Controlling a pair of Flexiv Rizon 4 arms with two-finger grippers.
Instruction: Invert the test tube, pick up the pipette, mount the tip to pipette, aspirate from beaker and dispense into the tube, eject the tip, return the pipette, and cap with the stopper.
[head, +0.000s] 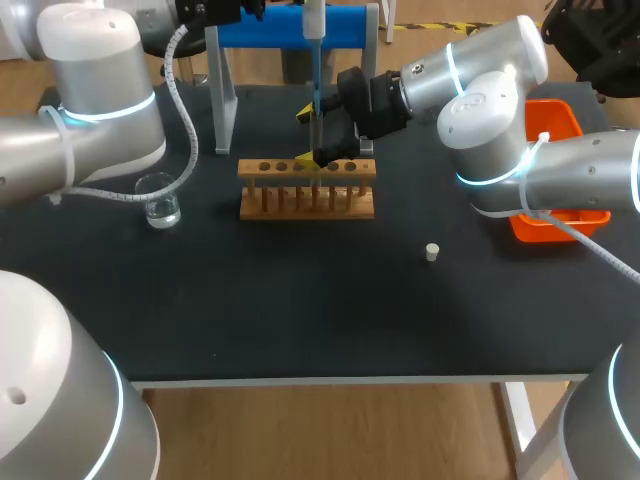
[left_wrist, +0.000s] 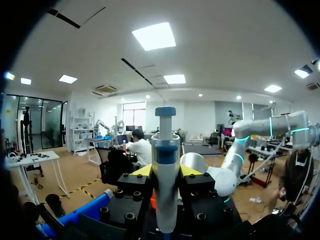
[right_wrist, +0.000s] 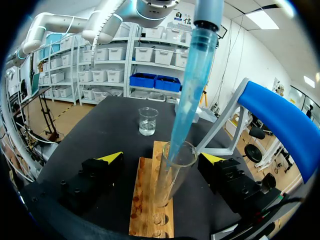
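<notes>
**Pipette tip in the mouth of the test tube at the rack**

The left gripper is clamped on the pipette, one yellow fingertip on each side of its white and blue body. In the head view the pipette hangs upright over the back of the table, its blue tip pointing down at the wooden rack.

In the right wrist view the tip ends just inside the open mouth of the test tube, which stands tilted over the rack. The right gripper has its jaws wide, a finger on either side of the tube, with a clear gap on at least one side. From above, that gripper sits just behind the rack.

The beaker of clear liquid stands to the rack's left, well apart. The small white stopper lies alone on the table, right of the rack and nearer the front edge. An orange bin sits at the right edge
</notes>
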